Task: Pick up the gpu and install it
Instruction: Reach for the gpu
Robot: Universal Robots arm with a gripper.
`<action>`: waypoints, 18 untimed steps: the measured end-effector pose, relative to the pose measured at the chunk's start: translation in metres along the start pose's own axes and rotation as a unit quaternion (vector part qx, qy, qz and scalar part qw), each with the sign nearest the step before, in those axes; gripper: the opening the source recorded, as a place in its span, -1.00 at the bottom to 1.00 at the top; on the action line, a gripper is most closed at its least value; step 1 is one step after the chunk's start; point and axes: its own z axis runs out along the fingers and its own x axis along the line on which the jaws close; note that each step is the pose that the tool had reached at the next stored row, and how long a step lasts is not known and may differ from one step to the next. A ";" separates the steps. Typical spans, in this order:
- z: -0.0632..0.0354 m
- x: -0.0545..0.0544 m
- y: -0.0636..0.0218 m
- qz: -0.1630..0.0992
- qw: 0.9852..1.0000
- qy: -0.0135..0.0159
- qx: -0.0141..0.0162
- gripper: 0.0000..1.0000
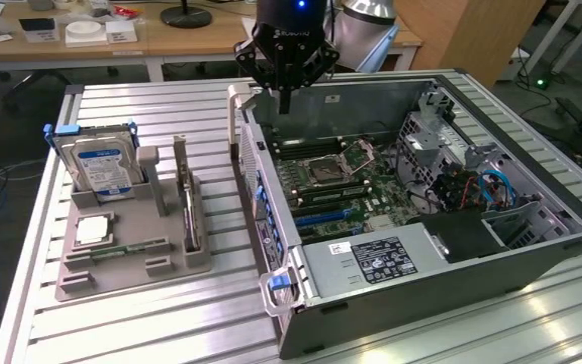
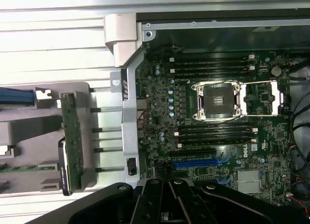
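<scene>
End effector (image 1: 283, 100) is seen pressed together and empty above the case (image 1: 453, 282) wall. Gpu (image 1: 186, 199) is stood upright in the holder (image 1: 134, 267), well apart. It could be toppled if approached unspread.

Greenish gpu (image 2: 72, 141), black pincer (image 1: 283, 106)

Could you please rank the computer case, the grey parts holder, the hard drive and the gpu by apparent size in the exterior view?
1. computer case
2. grey parts holder
3. hard drive
4. gpu, seen edge-on, so its place below the drive is unsure.
</scene>
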 end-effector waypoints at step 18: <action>-0.0004 0.019 -0.0016 0.000 1.000 0.000 0.000 -0.79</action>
